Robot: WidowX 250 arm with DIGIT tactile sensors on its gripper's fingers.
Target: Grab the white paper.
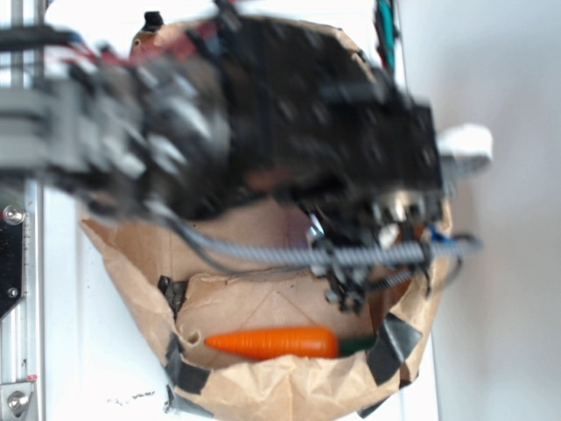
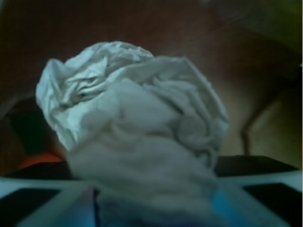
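The white paper (image 2: 137, 123), a crumpled wad, fills most of the wrist view. Its lower part narrows down between my gripper's (image 2: 156, 205) two bluish fingers, which press on it from left and right. In the exterior view the blurred black arm reaches over the brown paper bag (image 1: 289, 390), with the gripper (image 1: 346, 285) down inside it. There the paper is hidden by the arm.
An orange toy carrot (image 1: 272, 342) with a green end lies on the bag's floor near its front wall; an orange patch of the carrot (image 2: 38, 161) shows low left in the wrist view. Black tape patches (image 1: 390, 346) sit on the bag's rim. A metal rail (image 1: 17, 263) runs along the left.
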